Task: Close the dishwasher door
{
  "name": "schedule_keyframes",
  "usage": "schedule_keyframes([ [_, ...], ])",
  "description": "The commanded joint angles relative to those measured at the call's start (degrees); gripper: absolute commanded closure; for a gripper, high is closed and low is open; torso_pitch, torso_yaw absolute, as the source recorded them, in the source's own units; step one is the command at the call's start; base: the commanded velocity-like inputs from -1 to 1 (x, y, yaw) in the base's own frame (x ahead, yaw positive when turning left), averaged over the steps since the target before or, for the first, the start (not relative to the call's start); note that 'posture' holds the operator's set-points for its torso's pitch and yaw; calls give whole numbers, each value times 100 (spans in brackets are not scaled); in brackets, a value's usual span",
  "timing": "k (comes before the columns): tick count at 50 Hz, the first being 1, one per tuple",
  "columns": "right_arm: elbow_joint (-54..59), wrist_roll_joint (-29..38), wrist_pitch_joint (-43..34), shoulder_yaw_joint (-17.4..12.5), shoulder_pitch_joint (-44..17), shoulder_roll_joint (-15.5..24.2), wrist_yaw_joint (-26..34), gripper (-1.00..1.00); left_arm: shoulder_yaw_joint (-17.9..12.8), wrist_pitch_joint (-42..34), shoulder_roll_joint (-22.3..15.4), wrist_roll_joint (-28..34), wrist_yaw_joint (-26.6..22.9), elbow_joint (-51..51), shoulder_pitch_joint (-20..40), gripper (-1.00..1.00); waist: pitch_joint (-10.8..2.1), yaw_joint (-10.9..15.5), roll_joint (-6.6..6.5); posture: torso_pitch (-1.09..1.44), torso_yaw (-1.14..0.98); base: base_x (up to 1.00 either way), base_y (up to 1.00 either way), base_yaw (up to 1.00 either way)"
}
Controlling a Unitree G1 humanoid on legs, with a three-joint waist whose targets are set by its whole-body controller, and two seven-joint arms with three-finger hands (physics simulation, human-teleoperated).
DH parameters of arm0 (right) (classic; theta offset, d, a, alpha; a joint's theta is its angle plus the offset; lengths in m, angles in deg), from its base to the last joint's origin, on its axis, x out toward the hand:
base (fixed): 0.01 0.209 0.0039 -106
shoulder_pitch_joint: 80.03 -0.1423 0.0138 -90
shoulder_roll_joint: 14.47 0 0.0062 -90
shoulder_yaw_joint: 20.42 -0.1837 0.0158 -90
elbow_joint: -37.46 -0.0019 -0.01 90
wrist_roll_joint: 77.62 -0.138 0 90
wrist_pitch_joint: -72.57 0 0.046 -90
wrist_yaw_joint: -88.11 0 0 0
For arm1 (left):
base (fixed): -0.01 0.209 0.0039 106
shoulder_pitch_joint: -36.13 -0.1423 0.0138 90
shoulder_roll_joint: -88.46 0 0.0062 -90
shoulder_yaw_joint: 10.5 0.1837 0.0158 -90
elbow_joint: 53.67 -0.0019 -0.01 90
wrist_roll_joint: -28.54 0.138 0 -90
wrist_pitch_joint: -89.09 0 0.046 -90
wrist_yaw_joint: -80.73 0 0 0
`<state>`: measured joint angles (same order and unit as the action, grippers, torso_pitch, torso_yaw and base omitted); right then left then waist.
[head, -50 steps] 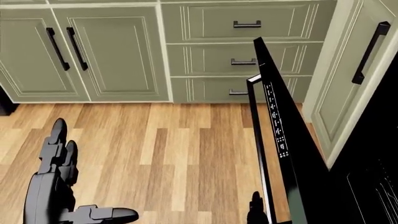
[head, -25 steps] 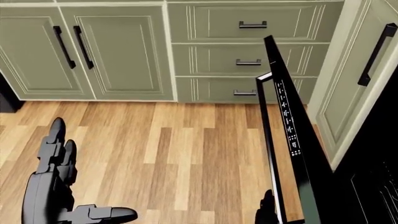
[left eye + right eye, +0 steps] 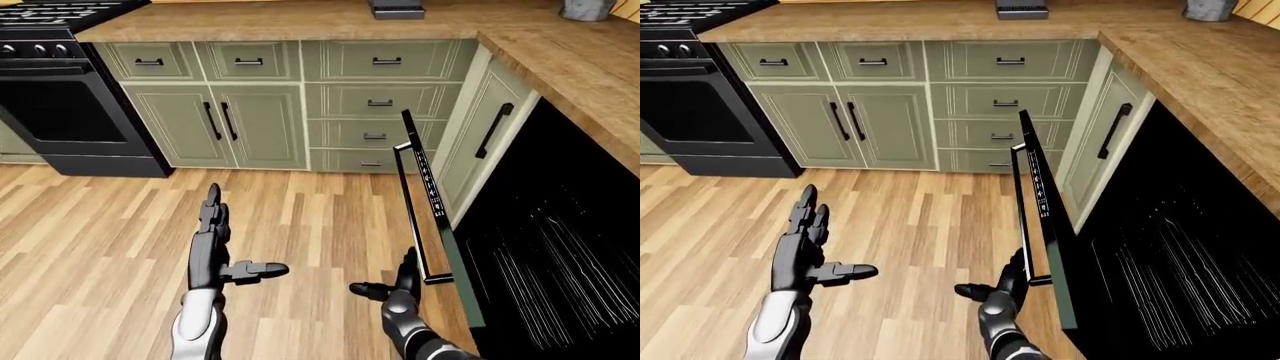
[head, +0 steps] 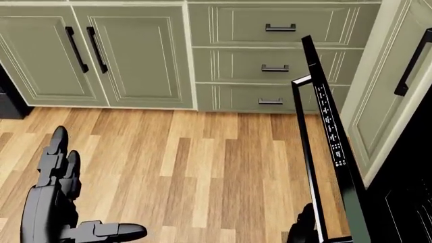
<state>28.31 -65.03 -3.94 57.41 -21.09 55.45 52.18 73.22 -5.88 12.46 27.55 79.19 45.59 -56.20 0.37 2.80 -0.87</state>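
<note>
Dishwasher door (image 3: pixel 428 196): black, part-open, tilted near upright, at right of left-eye view, hinged at the dark cavity (image 3: pixel 555 247) under the wood countertop (image 3: pixel 560 52).
Door handle (image 3: pixel 408 202): long bar on outer face.
Right hand (image 3: pixel 400 283): fingers spread, beside near end of door's handle, gripping nothing.
Left hand (image 3: pixel 215 247): open, thumb out, empty, over wood floor (image 3: pixel 90 240).
Green cabinets (image 3: pixel 255 124) along top edge.
Black stove (image 3: pixel 60 97), top-left corner.

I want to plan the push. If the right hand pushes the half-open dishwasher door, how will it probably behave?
The dishwasher door looks rigid, so it should probably swing, not flex. The right hand is open beside its handle bar, likely giving good leverage.
</note>
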Motion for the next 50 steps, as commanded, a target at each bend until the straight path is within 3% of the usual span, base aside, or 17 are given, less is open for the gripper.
schedule_keyframes([
  [1,-186,-167,86,-113,-97,226,-373,-100,-14,166,-25,-14,-2,247,95,-100,-106,-67,12,0,0,0,0,0],
  [50,-315,-539,61,124,-61,1219,-230,-100,13,157,-6,2,-4,315,57,-100,-111,-65,112,0,0,0,0,0],
])
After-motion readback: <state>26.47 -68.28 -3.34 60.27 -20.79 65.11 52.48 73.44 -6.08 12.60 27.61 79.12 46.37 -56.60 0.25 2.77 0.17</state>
